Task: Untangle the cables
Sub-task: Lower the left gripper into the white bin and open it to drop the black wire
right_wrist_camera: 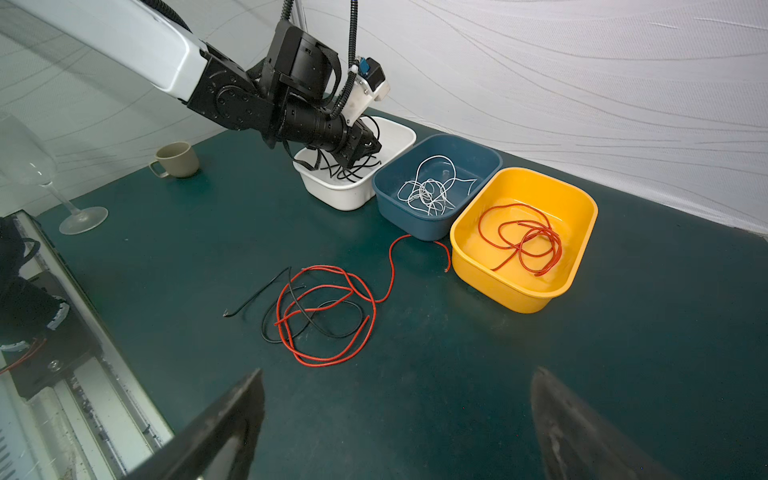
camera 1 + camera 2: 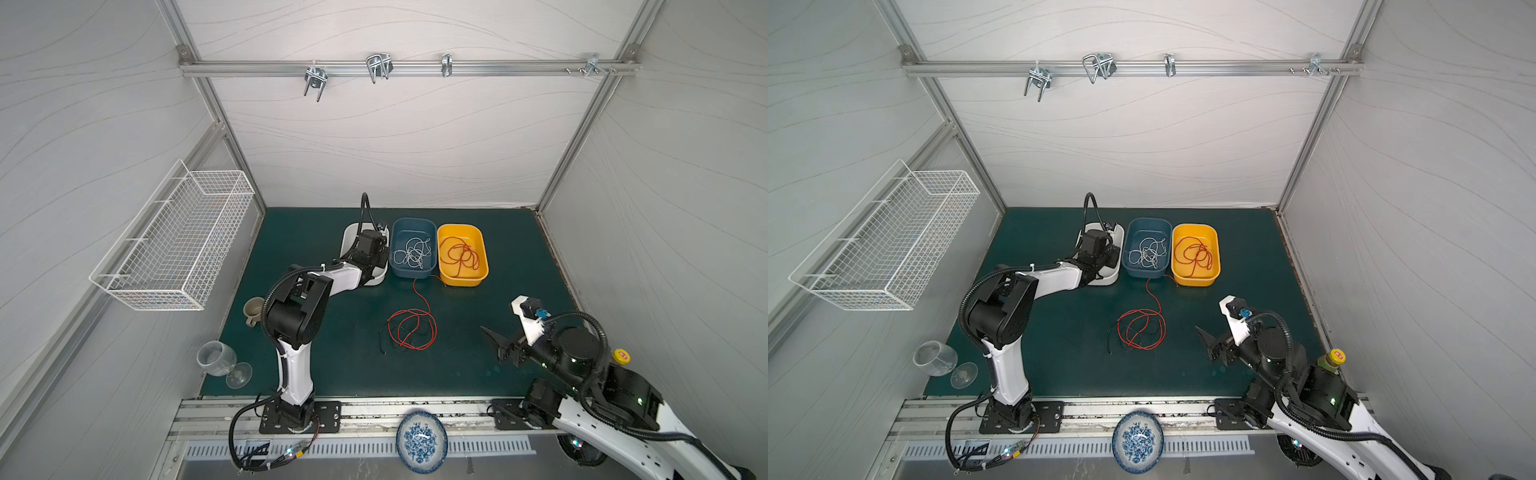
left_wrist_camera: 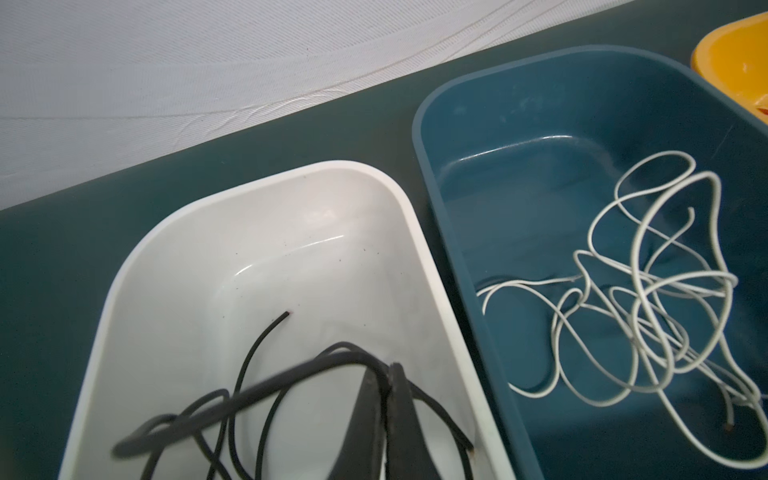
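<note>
My left gripper (image 3: pixel 388 370) is down inside the white tray (image 3: pixel 266 199), shut on a black cable (image 3: pixel 249 374) that loops around its fingers; in both top views the wrist hides it. White cables (image 2: pixel 411 253) lie tangled in the blue tray (image 2: pixel 413 272). A red cable (image 2: pixel 459 255) is coiled in the yellow tray (image 2: pixel 461 282). On the green mat, a long red cable (image 1: pixel 328 291) lies tangled with a black cable (image 1: pixel 266 291), its tail running up to the trays. My right gripper (image 1: pixel 399 415) hovers open and empty near the mat's front right (image 2: pixel 496 345).
A beige mug (image 2: pixel 253 309) and a wine glass (image 2: pixel 216 359) stand at the mat's left edge behind my left arm. A blue patterned plate (image 2: pixel 422 442) sits on the front rail. A wire basket (image 2: pixel 174 245) hangs on the left wall.
</note>
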### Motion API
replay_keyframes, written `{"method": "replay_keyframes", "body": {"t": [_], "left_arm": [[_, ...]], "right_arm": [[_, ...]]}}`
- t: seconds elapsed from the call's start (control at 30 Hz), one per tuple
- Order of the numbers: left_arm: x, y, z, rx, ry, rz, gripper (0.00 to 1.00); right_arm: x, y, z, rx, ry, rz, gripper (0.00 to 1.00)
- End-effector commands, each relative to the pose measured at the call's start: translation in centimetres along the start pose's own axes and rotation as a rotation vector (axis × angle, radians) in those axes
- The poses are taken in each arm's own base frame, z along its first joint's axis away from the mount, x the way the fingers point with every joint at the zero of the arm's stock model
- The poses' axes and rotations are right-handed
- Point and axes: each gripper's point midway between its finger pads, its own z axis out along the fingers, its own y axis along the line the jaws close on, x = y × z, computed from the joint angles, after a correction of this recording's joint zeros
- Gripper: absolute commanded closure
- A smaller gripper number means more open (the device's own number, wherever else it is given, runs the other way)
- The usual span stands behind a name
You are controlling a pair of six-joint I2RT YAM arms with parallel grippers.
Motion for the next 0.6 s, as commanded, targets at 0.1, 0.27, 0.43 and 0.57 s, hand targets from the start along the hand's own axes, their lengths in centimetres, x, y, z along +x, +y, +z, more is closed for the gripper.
{"method": "replay_keyframes", "body": {"t": [0.1,0.27,0.43,0.57], "left_arm": [[-2.8,0.8,0.2,-0.021,-0.074,-0.025,1.0],[-3.7,1.3,-0.3,-0.028,-0.084,-0.042,0.95],[-5.1,1.4,-1.2,-0.021,-0.105,-0.054,0.85],[-5.7,1.4,-1.9,-0.012,-0.106,-0.073,0.8]], "right_arm": [[-0.4,0.3,0.2,-0.014,-0.021,-0.014,0.01],[-0.4,0.3,0.2,-0.014,-0.022,-0.014,0.01],[-0.4,0.3,0.2,-0.015,-0.023,-0.013,0.01],[-0.4,0.3,0.2,-0.016,-0.025,-0.013,0.01]]}}
